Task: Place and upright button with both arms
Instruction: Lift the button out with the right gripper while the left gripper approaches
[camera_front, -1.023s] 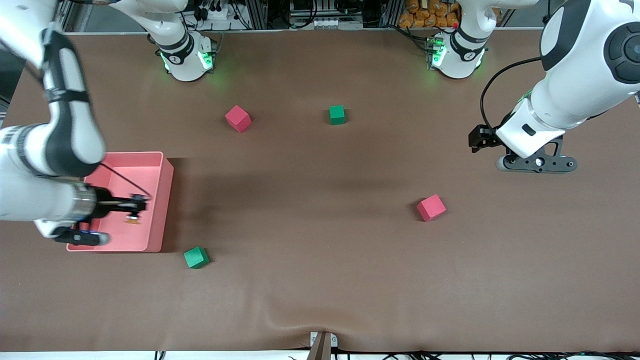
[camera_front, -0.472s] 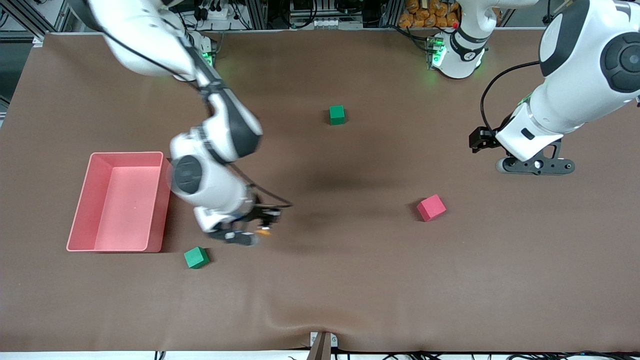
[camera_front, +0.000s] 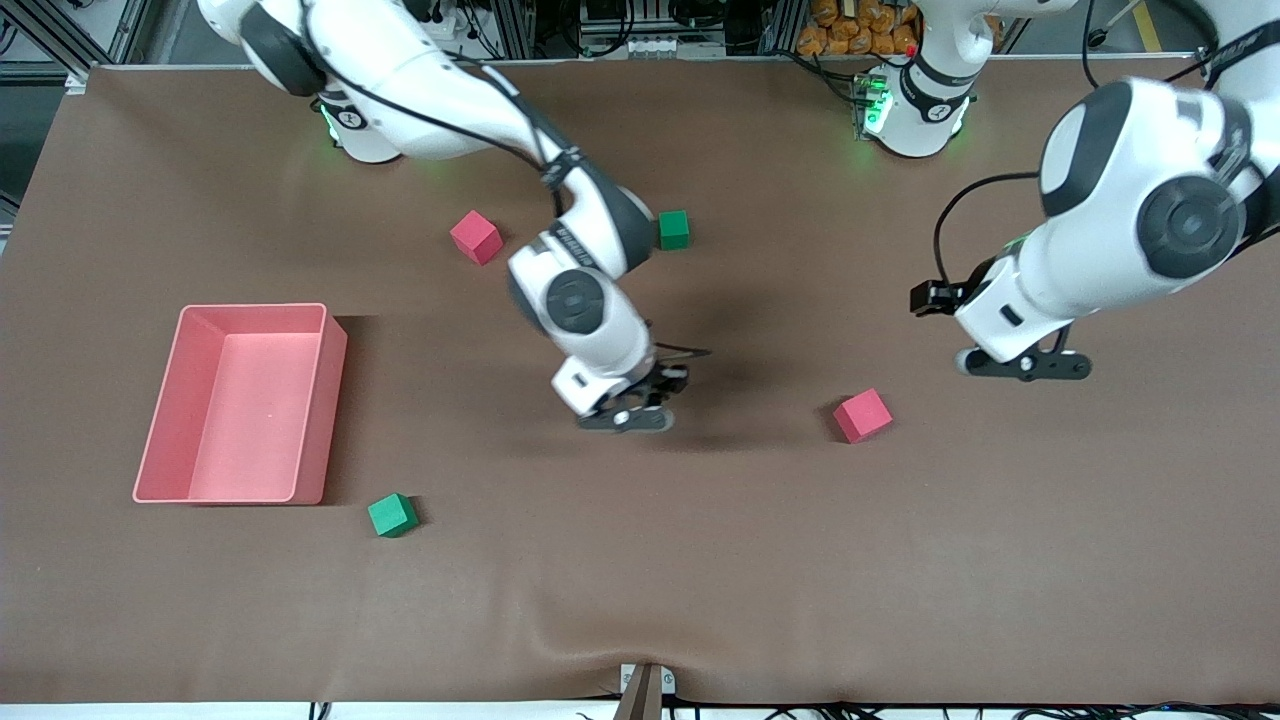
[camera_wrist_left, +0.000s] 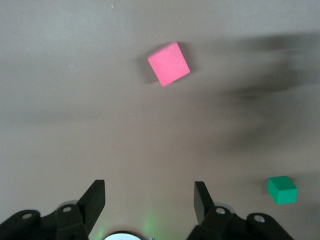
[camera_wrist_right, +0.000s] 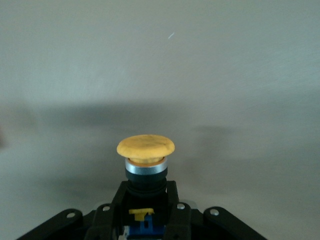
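The button (camera_wrist_right: 145, 145) has a round orange cap, a silver ring and a black-and-blue body. My right gripper (camera_wrist_right: 145, 192) is shut on that body, with the cap sticking out past the fingertips. In the front view the right gripper (camera_front: 660, 388) hangs over the middle of the table, and the button does not show there. My left gripper (camera_front: 1020, 365) hovers over the table toward the left arm's end, close to a red cube (camera_front: 862, 415). The left gripper (camera_wrist_left: 148, 200) is open with nothing between its fingers (camera_wrist_left: 95, 199).
A pink bin (camera_front: 335, 400) stands at the right arm's end of the table. Another red cube (camera_front: 476, 236) and a green cube (camera_front: 674, 229) lie nearer the robots' bases. A second green cube (camera_front: 392, 515) lies beside the bin, nearer the front camera.
My right arm has swung from over the pink bin to over the table's middle, carrying the button. The left arm has shifted a little toward the middle.
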